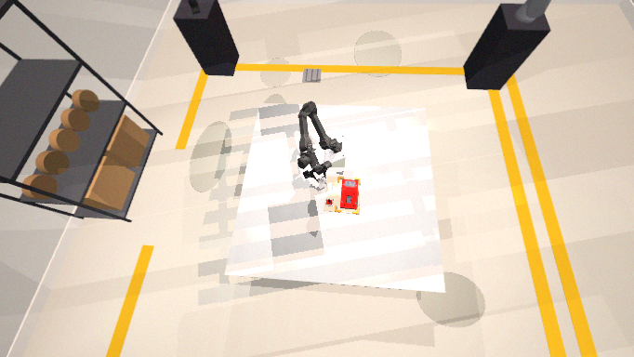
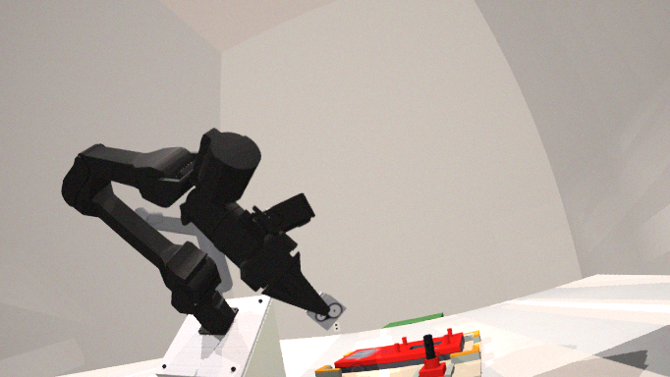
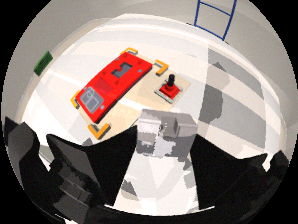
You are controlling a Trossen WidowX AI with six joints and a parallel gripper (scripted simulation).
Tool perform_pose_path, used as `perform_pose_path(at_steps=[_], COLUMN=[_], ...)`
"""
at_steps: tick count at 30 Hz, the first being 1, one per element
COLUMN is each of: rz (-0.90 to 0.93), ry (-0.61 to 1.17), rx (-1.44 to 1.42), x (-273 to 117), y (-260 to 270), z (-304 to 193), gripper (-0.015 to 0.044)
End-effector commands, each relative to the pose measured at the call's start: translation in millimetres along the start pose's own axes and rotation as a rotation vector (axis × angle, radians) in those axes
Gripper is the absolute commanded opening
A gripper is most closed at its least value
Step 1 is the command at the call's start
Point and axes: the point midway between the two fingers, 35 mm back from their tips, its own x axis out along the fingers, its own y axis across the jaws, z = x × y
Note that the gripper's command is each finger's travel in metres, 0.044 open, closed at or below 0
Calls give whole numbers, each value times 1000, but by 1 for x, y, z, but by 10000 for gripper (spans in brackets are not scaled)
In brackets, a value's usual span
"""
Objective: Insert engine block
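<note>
My gripper (image 2: 326,313) (image 3: 165,132) is shut on the grey engine block (image 2: 336,308) (image 3: 155,131). It holds the block in the air, tilted, short of the car body on the arm's side. Two dark rings show on the block's side in the exterior view; a notch shows at its top in the wrist view. The red car body (image 1: 350,191) (image 2: 380,355) (image 3: 110,89) lies between yellow corner brackets. Its opening (image 1: 349,200) (image 3: 121,70) is uncovered, toward the end away from the grey window. The rib cannot be made out.
A cream board (image 3: 120,118) carries the car body. A red piece with an upright black peg (image 1: 329,202) (image 2: 430,354) (image 3: 170,90) stands beside the body. A flat green thing (image 2: 418,320) (image 3: 43,63) lies beyond. The arm's white base block (image 2: 211,349) is behind the gripper.
</note>
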Motion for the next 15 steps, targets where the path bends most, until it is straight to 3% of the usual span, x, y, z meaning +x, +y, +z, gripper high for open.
perform_pose_path(at_steps=[1,15], rz=[-32,-45], ry=[-145,-248], rx=[-32,-48], x=[-2,2], y=[0,-2], z=[-2,-9], gripper=[0,0])
